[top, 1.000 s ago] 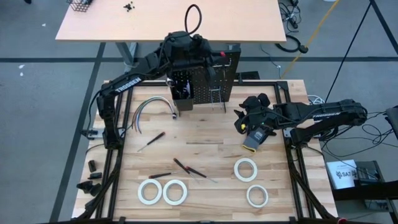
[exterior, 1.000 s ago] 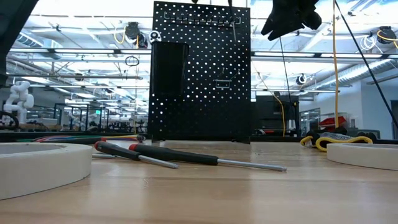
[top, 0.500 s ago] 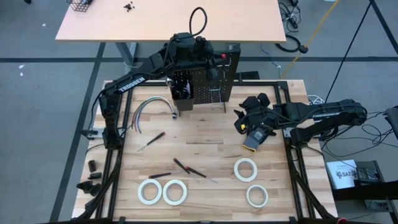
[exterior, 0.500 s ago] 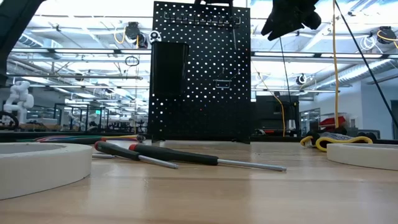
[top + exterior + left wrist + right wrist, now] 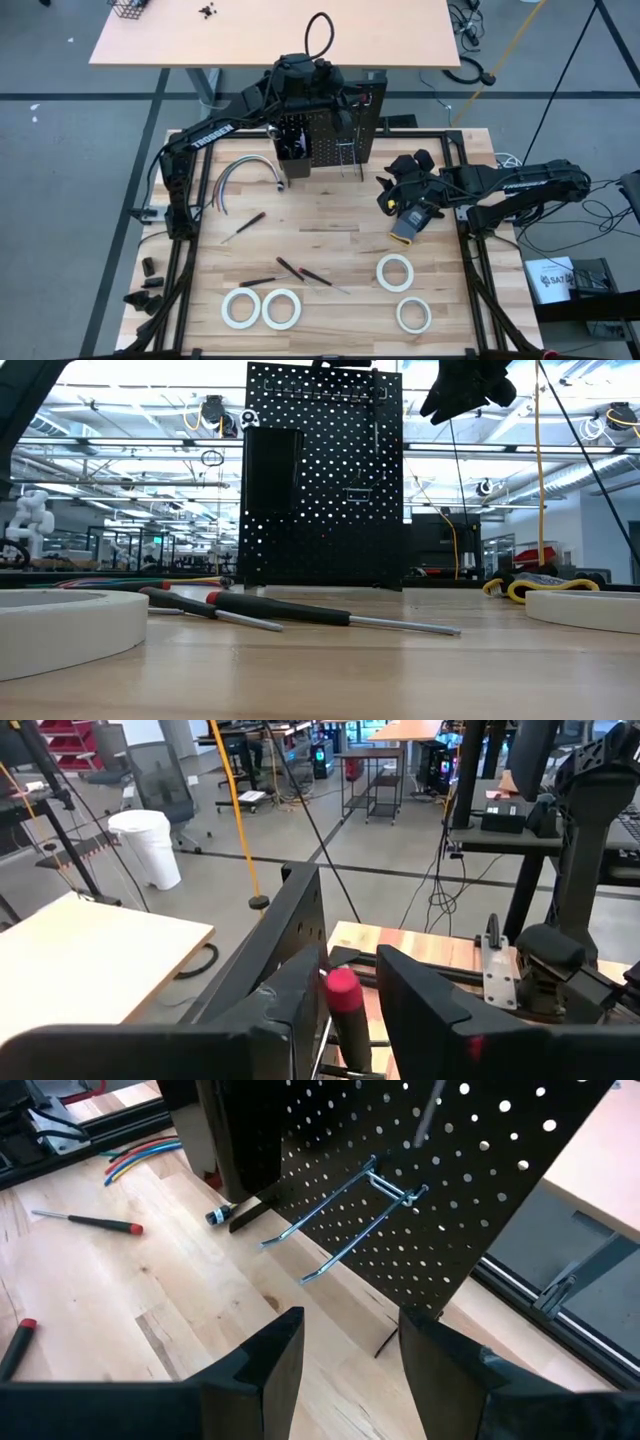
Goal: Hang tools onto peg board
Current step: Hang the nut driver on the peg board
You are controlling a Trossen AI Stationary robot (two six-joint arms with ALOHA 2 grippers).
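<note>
Since its fingers have eased apart over the last second, the left hand [image 5: 350, 968] no longer pinches the red-capped screwdriver [image 5: 343, 988] that stands upright between them. The handle sits against one finger, with a sliver of gap to the other, so the grip looks loosened rather than wide. Directly below this hand is the top edge of the peg board [image 5: 330, 510], and the screwdriver's shaft drops out of sight there. My reading is that this tool has just been handed over to the board and only a clean lift away remains. Any drag against the handle could pull it back out.

Farther out, down on the desk [image 5: 330, 215] well in front of the left hand, two more screwdrivers [image 5: 300, 270] lie crossed. One of them appears to have shifted a little. Four tape rolls [image 5: 395, 271] lie beyond them, nearer the desk's front edge, so most of the hanging is still to do.

Off to the side of the board, the right hand [image 5: 345, 1330] waits with its fingers apart and empty, facing a pair of bare wire hooks [image 5: 350, 1215].
</note>
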